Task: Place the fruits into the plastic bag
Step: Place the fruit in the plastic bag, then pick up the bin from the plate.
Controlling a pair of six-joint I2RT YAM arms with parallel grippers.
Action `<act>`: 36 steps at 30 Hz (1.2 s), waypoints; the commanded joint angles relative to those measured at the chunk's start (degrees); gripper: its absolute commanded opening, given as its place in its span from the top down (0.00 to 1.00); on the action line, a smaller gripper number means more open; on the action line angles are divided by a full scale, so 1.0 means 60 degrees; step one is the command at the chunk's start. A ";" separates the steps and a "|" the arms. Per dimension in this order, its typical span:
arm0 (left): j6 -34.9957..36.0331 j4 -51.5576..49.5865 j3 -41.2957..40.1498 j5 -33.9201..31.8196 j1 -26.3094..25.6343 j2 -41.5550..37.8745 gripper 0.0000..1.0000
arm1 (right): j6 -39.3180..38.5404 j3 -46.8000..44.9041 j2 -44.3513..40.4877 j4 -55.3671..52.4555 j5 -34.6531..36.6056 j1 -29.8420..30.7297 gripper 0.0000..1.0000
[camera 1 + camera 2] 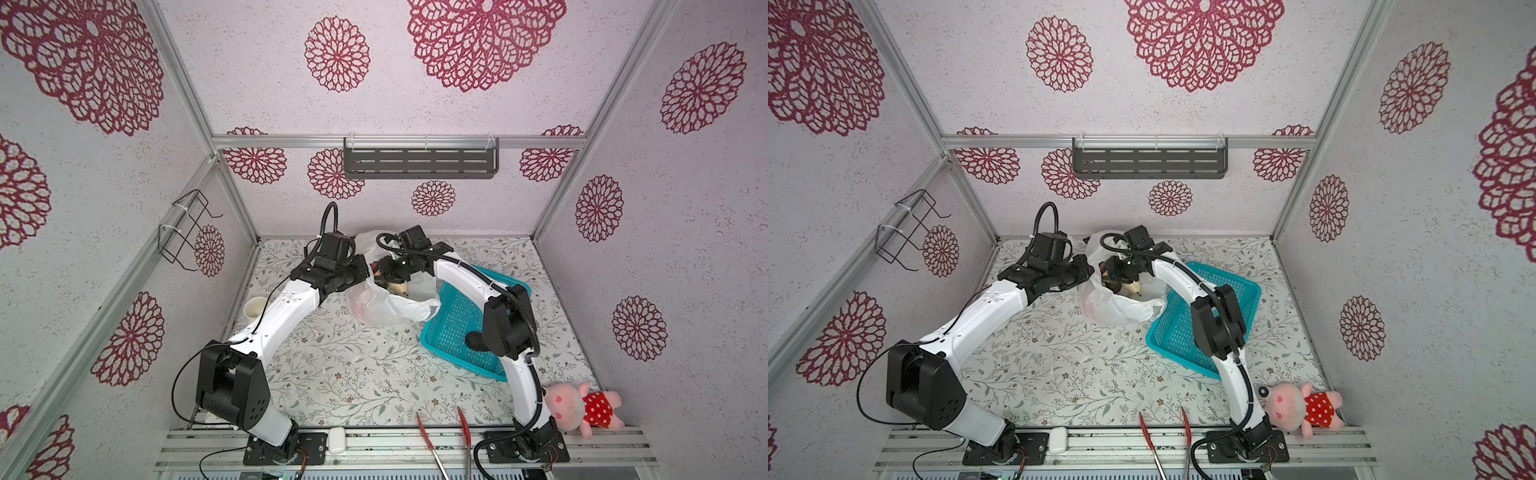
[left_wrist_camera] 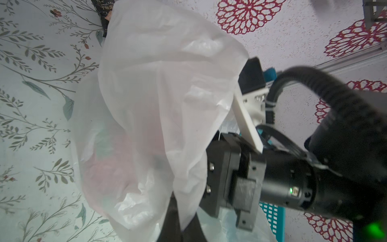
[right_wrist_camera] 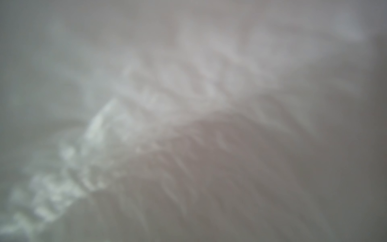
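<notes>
At far centre, left gripper (image 1: 362, 272) pinches the bag (image 1: 390, 309) rim, right gripper (image 1: 384, 274) reaches inside, its spread untellable; fruits (image 1: 397, 287) lie bagged, one dark lump (image 1: 476, 341), perhaps fruit, in the basket (image 1: 453, 320).

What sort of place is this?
Probably a lab test booth, not a home: an aluminium frame holding flower-patterned wall panels, a floral-covered tabletop, and the left arm and right arm bolted to the front rail.
</notes>
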 commanded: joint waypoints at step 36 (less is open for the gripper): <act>0.0046 0.0136 0.0451 -0.0105 -0.0041 0.0528 1.00 | -0.0546 -1.0952 -0.9255 -0.1396 0.6899 -0.1819 0.01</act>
